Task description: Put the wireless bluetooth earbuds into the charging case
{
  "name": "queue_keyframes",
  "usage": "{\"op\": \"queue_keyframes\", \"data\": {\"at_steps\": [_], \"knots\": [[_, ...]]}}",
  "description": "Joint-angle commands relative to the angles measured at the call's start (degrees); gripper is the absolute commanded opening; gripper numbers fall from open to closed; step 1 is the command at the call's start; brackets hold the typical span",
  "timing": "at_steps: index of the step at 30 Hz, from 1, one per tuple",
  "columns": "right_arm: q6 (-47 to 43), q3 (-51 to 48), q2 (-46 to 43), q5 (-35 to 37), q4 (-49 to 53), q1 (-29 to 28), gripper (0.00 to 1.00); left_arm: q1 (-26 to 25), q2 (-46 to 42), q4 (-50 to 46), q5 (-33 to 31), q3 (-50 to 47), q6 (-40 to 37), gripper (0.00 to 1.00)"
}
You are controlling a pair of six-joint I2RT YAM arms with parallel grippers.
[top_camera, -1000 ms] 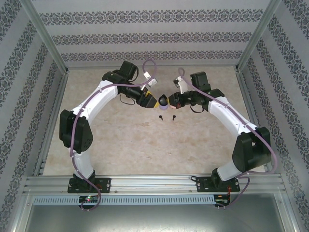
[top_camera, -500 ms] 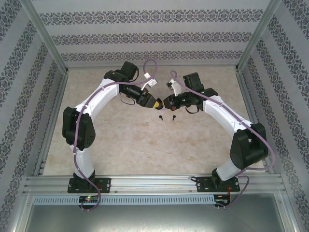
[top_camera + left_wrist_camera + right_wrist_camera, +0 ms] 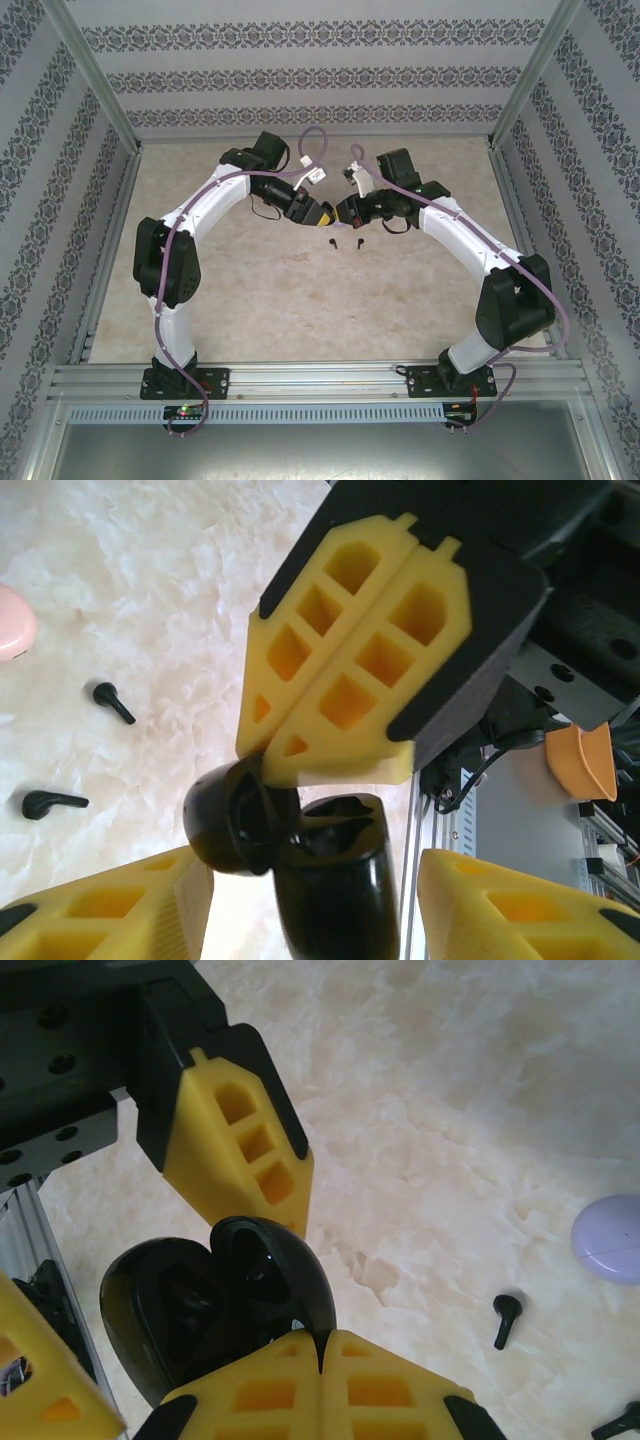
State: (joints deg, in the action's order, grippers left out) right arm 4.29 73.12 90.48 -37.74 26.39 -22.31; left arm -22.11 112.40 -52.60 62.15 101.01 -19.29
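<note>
The left arm [image 3: 200,205] and right arm [image 3: 470,235] arch inward, their wrists nearly meeting tip to tip. The left pincer [image 3: 310,870] has its fingers spread apart. The right pincer [image 3: 285,755] has its yellow fingers pressed tight together, pointing between them.

- The top camera sits high up behind the arm bases [image 3: 185,380] and looks down on the whole table [image 3: 250,290].
- The left wrist camera is very close. It looks past its own fingers [image 3: 100,905] at the right gripper [image 3: 272,765].
- The right wrist camera is just as close and faces the left gripper [image 3: 190,1310].
- Both wrist views share the black case [image 3: 250,825] and two black earbuds [image 3: 112,702].
</note>
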Motion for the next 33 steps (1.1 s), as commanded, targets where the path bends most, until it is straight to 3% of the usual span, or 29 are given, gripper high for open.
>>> {"op": "queue_keyframes", "data": {"at_steps": [1,10,15,16,20,24,27,33], "knots": [[-0.03,1.50,-0.13,-0.14,-0.73,-0.59,0.00,0.05,0.88,1.54,1.73,-0.55,-0.18,0.53],[-0.05,1.85,0.15,0.43,-0.82,-0.99,0.00,0.04,1.33,1.98,2.86,-0.60,0.17,0.36],[0.33,2.15,-0.03,1.00,-0.82,-0.99,0.00,0.01,1.46,2.16,3.71,-0.65,0.18,0.20],[0.67,2.20,-0.16,1.54,-0.90,-0.99,0.03,0.03,1.53,2.28,3.98,-0.64,0.23,0.17],[4.09,2.11,-2.34,4.68,-1.52,0.36,0.35,0.47,0.87,4.98,4.78,-1.74,1.58,0.03],[8.76,-0.34,-6.95,5.60,-2.52,3.43,0.49,3.01,-2.97,15.99,5.66,-7.41,8.28,0.00],[11.57,-2.10,-9.63,8.76,-0.71,4.54,0.56,4.82,-7.64,25.95,4.51,-12.69,13.71,0.00],[17.11,-4.94,-9.34,17.73,2.34,2.80,0.58,4.88,-18.20,45.33,-6.06,-23.30,22.42,0.00]]}}
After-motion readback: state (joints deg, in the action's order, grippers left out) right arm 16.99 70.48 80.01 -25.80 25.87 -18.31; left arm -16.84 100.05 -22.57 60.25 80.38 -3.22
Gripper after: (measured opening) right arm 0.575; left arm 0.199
